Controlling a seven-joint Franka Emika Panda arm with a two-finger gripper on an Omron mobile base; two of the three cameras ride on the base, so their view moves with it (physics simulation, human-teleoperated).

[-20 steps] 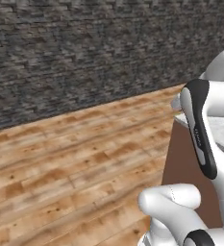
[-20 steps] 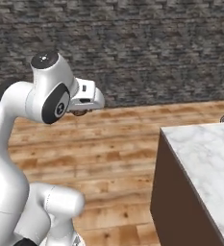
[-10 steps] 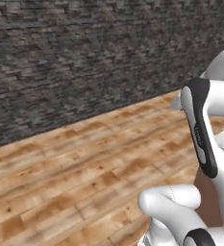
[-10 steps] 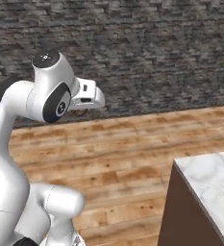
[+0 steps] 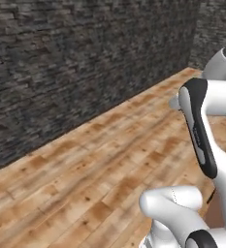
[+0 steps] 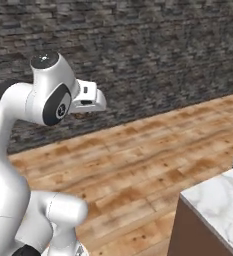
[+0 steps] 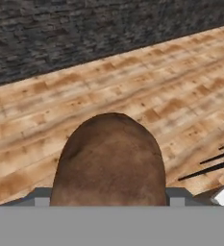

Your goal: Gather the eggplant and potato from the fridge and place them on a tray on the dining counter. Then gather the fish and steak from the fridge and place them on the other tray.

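Potato (image 7: 108, 161) gripped in the hand (image 7: 108, 202) and carried high above the wood floor (image 6: 153, 170), evidently clear of the dining counter (image 6: 215, 205) whose marble corner lies ahead to the right.

A white marble dining counter (image 6: 215, 200) on a brown base stands on the wooden plank floor (image 6: 138, 160).
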